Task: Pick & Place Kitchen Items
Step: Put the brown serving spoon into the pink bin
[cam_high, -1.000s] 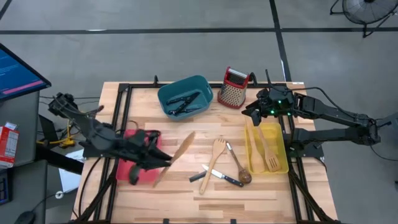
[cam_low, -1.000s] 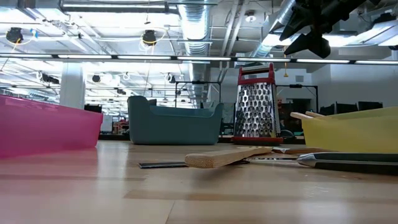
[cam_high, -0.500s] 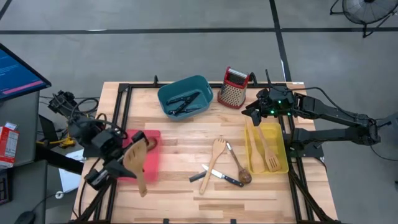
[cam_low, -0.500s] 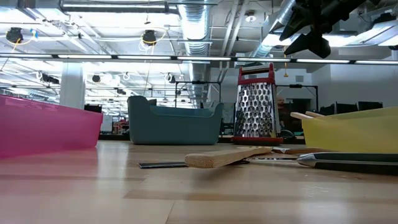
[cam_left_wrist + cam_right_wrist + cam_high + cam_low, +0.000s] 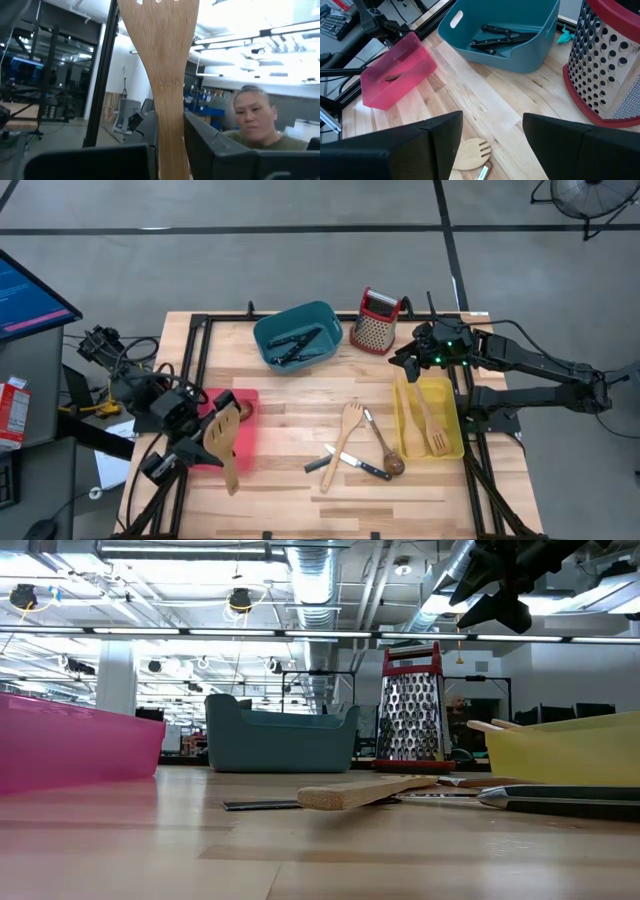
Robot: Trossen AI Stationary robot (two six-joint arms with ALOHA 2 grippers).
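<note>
Pointing skyward lengthwise, clamped wooden spatula (image 5: 167, 75)

— What is the table (image 5: 300, 405) made of?
— Pale planked wood, smooth, faintly glossy. The spatula (image 5: 167, 75) is matt, fine-grained wood.
— And the grater (image 5: 612, 70)?
— Shiny perforated metal; the bins (image 5: 510, 30) look like smooth plastic.

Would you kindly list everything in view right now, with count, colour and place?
Teal plastic bin: one, table's far side, holding black-handled utensils.
Red plastic bin: one, left side.
Yellow plastic bin: one, right side, holding pale wooden utensils.
Red-topped metal box grater: one, beside the teal bin.
Loose utensils: about five, wood and steel, table centre.
Pale wooden slotted spatula: one, over the red bin.
Left gripper: shut on the spatula.
Right gripper: open, above the yellow bin.
</note>
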